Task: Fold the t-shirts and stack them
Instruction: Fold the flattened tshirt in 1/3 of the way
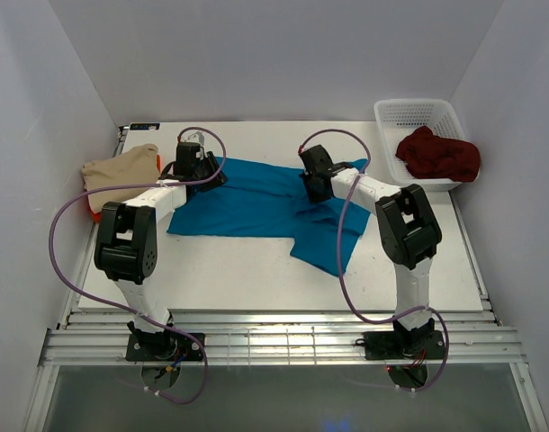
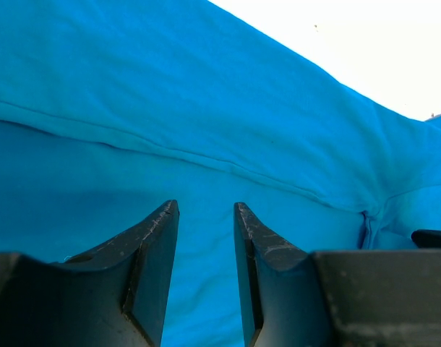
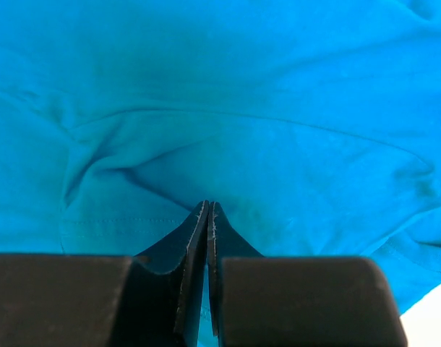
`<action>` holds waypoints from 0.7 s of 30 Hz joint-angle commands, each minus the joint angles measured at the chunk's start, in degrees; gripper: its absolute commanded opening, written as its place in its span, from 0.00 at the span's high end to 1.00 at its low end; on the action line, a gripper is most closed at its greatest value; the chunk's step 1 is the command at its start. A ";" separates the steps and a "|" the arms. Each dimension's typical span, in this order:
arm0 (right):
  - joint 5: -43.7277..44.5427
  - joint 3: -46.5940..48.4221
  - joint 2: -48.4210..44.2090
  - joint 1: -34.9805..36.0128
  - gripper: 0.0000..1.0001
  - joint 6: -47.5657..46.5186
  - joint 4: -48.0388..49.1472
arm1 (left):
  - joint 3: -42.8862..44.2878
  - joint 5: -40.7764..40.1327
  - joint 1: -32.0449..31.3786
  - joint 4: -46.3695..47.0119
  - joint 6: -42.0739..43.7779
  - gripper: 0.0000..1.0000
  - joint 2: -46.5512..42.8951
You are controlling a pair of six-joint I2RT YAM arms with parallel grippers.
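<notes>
Right tool (image 3: 208,208) grips teal t-shirt (image 3: 278,108) — edges cropped.

The teal shirt (image 3: 293,108) overruns every wrist-view edge; the beige shirt (image 1: 121,171) hides most of the red shirt (image 1: 94,214), far left.

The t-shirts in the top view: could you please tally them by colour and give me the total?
teal t-shirt: 1, spread on the table
beige t-shirt: 1, folded at the left
bright red t-shirt: 1, only a sliver showing under the beige one
dark maroon t-shirt: 1, bunched in the basket
Total: 4
</notes>
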 commanded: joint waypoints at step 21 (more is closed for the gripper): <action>-7.79 -2.22 -4.20 -0.05 0.92 -0.91 -3.73 | 0.48 0.42 -0.11 1.77 0.46 0.53 -2.23</action>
